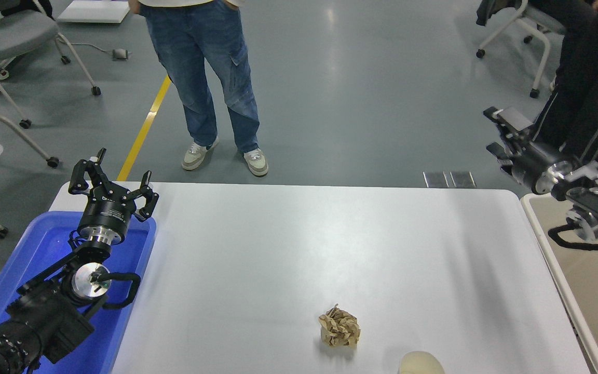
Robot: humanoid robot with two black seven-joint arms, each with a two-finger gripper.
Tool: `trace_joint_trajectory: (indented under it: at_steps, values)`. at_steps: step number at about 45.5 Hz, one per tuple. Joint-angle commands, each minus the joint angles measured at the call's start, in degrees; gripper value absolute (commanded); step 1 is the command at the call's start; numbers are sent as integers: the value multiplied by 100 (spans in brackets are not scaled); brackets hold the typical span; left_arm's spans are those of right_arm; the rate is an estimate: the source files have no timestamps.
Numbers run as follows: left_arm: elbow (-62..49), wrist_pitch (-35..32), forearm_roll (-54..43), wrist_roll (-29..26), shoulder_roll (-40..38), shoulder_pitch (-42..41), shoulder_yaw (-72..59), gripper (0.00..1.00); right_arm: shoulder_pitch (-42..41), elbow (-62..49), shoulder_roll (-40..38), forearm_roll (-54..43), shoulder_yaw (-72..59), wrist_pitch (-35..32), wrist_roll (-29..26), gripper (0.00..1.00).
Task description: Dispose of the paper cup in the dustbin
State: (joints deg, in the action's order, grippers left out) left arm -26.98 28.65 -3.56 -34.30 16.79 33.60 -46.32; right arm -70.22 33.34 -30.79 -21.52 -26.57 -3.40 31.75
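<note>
Right hand (501, 136) spread, empty, above dustbin (553, 265); paper cup (421, 363) rim-up, upright at near edge.

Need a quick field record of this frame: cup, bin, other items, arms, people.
paper cup: near table edge, bottom of view, partly cut off, not held
dustbin: beige, off the table's right end
crumpled brown paper ball: on the white table, just left of and beyond the cup
blue tub: at the table's left end
left gripper: parked over the blue tub, fingers spread, empty
right gripper: raised beyond the table's far right corner, above the dustbin's far end, holding nothing
people: one in jeans standing beyond the far side; dark-clothed legs at top right
</note>
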Motion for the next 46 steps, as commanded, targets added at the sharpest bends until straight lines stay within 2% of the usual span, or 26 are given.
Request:
trace_joint_trajectory:
  at_steps: [1, 8, 13, 30, 38, 46]
  values:
    - [0, 0, 4, 2, 0, 6, 0, 100, -1247, 1033, -147, -2003, -1676, -47, 15, 99]
    - [0, 0, -5, 2, 0, -3, 0, 100, -1871, 2272, -366, -3674, -1773, -65, 24, 99]
    - [0, 0, 4, 2, 0, -3, 0, 100, -2380, 3115, -384, -4290, -2220, -362, 41, 99]
    - [0, 0, 4, 2, 0, -3, 0, 100, -2777, 4760, -692, -4361, -2907, -504, 59, 99]
    - [0, 0, 4, 2, 0, 6, 0, 100, -2584, 5129, -903, -4361, -2968, -548, 59, 99]
    - [0, 0, 4, 2, 0, 6, 0, 100, -2013, 5183, -1078, -4370, -2960, -539, 59, 99]
